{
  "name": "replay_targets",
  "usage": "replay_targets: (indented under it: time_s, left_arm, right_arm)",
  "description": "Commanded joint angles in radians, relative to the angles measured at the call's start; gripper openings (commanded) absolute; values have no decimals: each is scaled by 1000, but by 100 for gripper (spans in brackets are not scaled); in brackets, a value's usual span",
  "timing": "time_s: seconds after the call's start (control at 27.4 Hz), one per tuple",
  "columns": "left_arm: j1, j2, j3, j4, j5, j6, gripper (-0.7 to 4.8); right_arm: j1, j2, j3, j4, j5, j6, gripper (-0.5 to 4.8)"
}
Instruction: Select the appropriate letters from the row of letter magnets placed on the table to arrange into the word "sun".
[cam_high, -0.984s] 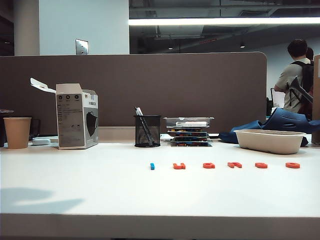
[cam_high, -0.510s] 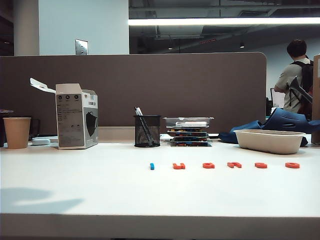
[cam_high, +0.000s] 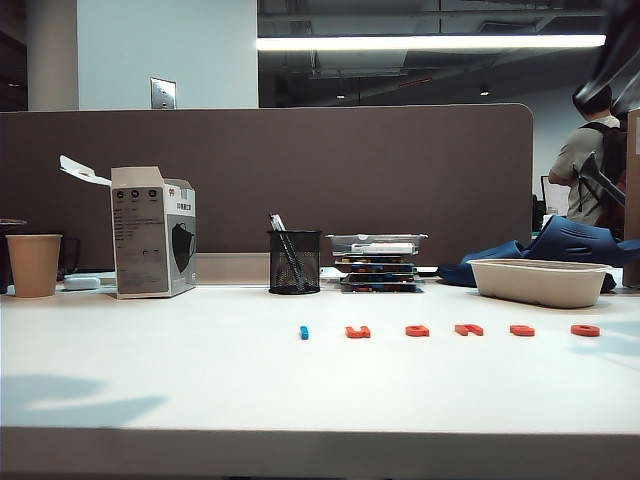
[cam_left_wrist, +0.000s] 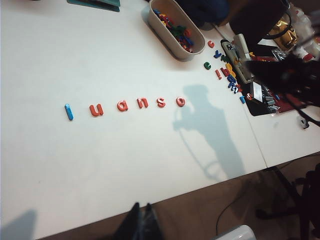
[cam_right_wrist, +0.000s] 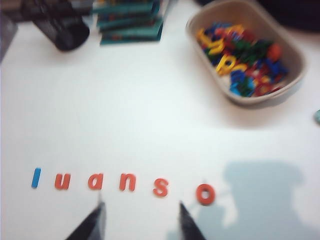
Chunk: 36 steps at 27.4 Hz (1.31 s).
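The row of letter magnets lies on the white table: a blue piece, then orange-red u, a, n, s and o. The right wrist view shows u, n and s. My right gripper hovers open and empty on the near side of n and s, touching nothing. My left gripper is shut and empty, hanging over the table's front edge far from u, n and s.
A beige tray of mixed coloured letters stands behind the row's right end. A mesh pen cup, a stack of cases, a carton and a paper cup line the back by the partition. More loose letters lie beyond the tray.
A dark blur of my right arm has come into the exterior view's top right corner, and a faint shadow now falls on the table's right end. The letters have not moved.
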Motion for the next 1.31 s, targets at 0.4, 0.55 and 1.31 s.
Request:
replay_targets:
  time_s: [0.4, 0.55, 1.31]
  left_arm:
    - [-1, -2, 3, 7, -4, 1, -3]
    - [-1, -2, 3, 6, -4, 1, -3]
    - [-1, -2, 3, 5, -4, 1, -3]
  right_arm:
    - [223, 473, 196, -79, 285, 43, 180]
    - [235, 587, 241, -105, 283, 67, 180]
    - [242, 723, 260, -176, 286, 85, 180]
